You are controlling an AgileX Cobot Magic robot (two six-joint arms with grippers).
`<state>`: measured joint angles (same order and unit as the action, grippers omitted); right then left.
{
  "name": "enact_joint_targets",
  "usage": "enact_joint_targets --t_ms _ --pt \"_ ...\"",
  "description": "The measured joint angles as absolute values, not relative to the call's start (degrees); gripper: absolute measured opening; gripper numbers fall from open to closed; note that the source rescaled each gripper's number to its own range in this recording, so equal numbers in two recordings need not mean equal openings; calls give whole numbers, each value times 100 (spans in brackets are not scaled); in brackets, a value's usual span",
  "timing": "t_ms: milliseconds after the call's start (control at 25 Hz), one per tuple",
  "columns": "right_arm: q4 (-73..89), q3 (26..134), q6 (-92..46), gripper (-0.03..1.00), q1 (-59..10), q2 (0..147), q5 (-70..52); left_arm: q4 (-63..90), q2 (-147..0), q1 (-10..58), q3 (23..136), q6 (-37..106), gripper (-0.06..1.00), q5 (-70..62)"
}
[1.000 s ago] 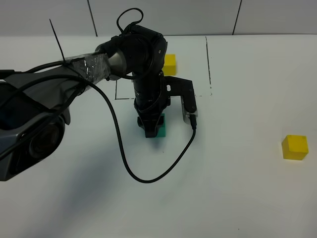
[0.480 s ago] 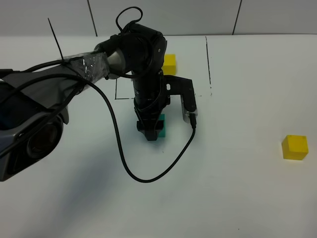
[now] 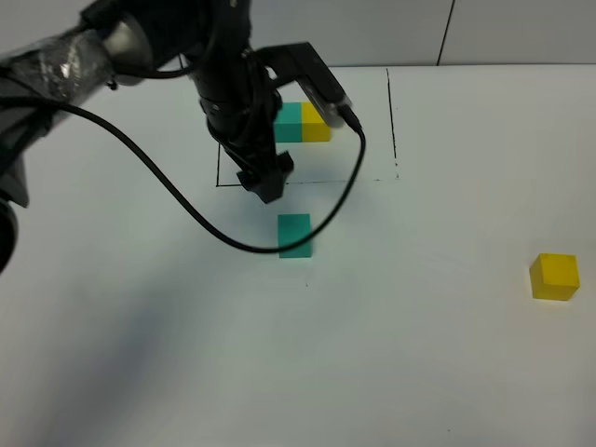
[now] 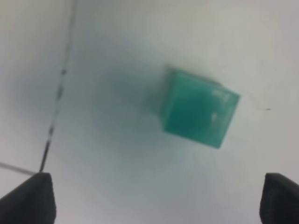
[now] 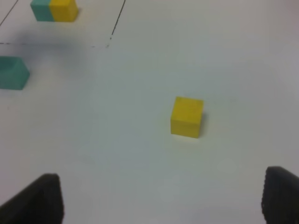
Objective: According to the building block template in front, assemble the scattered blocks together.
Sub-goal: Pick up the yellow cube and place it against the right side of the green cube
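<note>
The teal cube (image 3: pixel 294 235) lies free on the white table, in front of the black drawn frame. The template (image 3: pixel 301 122), a teal and yellow pair joined as a bar, sits inside that frame at the back. The yellow cube (image 3: pixel 555 276) lies alone at the far right. My left gripper (image 3: pixel 265 182) hangs open and empty above the frame's front line, behind and left of the teal cube. The left wrist view shows the teal cube (image 4: pixel 198 109) beyond the spread fingertips (image 4: pixel 25 198). My right gripper (image 5: pixel 159 200) is open, with the yellow cube (image 5: pixel 187 116) ahead of it. It is outside the exterior view.
A black cable (image 3: pixel 223 228) loops down from the left arm and passes close to the teal cube. The right wrist view also shows the teal cube (image 5: pixel 13 72) and the template (image 5: pixel 53 10). A black line (image 3: pixel 392 112) marks the frame's right side.
My left gripper has let go of the teal cube, risen and drawn back to the upper left. The teal cube now lies uncovered on the table. The template is now in view.
</note>
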<state>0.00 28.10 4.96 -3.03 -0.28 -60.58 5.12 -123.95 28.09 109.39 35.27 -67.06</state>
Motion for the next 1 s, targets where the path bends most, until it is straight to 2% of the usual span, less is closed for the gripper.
enact_joint_targets --t_ms 160,480,640,1000 --pt "0 2810 494 90 -303 -28 -6058 359 -11941 2136 10477 2848 100 -6612" --pt "0 2810 494 90 -303 -28 -6058 459 -10452 826 8815 1996 100 -5875" --pt "0 2810 494 90 -303 -28 -6058 449 -9414 613 8237 1619 100 -5886" --pt "0 2810 494 90 -303 -28 -6058 0 -6771 605 6823 480 100 -6257"
